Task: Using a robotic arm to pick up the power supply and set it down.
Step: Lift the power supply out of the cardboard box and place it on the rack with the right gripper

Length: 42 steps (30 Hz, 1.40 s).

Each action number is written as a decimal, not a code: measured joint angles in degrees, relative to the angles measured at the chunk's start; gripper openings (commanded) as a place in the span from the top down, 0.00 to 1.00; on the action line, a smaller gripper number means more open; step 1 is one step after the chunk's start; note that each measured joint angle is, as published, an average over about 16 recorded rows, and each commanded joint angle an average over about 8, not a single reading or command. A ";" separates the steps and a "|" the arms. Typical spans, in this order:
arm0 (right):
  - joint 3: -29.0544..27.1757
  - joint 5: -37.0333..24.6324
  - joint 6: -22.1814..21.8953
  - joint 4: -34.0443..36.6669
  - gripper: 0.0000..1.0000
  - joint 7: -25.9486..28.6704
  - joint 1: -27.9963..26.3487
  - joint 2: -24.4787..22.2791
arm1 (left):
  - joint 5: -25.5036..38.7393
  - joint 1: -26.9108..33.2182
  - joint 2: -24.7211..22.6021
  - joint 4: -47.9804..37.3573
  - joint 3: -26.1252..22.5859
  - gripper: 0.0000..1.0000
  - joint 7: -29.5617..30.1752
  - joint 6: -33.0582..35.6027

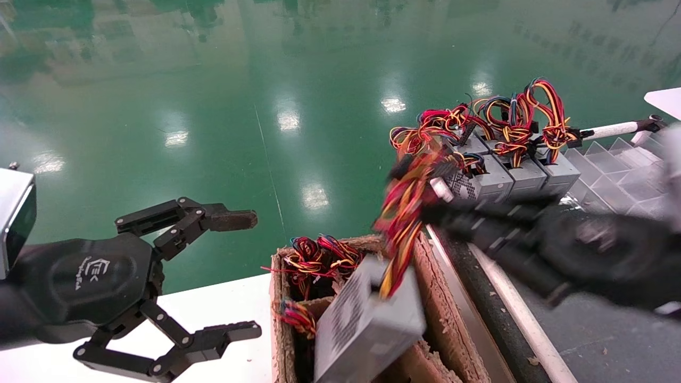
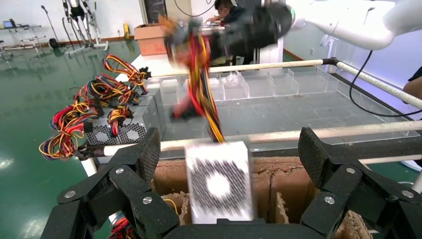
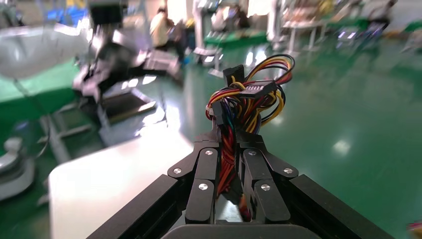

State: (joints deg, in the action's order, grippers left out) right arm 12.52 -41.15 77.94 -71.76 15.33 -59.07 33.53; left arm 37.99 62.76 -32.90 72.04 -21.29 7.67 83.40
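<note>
Left gripper [image 1: 242,274] spread wide, right gripper [image 3: 230,149] clamping power supply [image 1: 367,319] wires, above cardboard box [image 1: 436,298] holding more.

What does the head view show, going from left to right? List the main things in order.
Left pincer, open over the white table → cardboard box → hanging power supply → right pincer, shut on its wire bundle.

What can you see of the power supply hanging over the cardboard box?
The power supply is a small grey metal box with a perforated vent face and round fan grille. It hangs tilted over the open cardboard box, dangling by its red-yellow-orange-black wire bundle. The right hand is shut on those wires, not the casing.
</note>
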 measured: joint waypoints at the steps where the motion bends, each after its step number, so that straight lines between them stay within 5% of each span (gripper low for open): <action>1: -0.80 0.77 0.22 0.63 1.00 -0.38 0.03 -0.77 | 0.00 0.00 0.00 0.00 0.00 0.00 0.00 0.00; 13: -8.02 3.33 -0.75 7.94 1.00 -6.00 1.19 -9.23 | 0.00 0.00 0.00 0.00 0.00 0.00 0.00 0.00; 26: -13.55 2.96 -1.82 17.15 1.00 -13.37 9.23 -16.35 | -0.01 0.00 0.00 0.00 -0.01 0.00 0.00 0.00; 35: -14.37 1.31 -0.47 21.03 1.00 -17.72 14.16 -18.15 | -0.01 0.00 0.00 0.00 -0.01 0.00 -0.01 0.00; 42: -13.07 -2.63 -3.69 18.58 1.00 -20.99 14.34 -16.75 | -0.01 0.00 0.01 0.00 -0.01 0.00 -0.01 -0.01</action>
State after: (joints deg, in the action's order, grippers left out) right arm -0.55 -43.77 74.24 -53.18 -5.67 -44.73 16.78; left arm 37.98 62.77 -32.89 72.04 -21.31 7.66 83.40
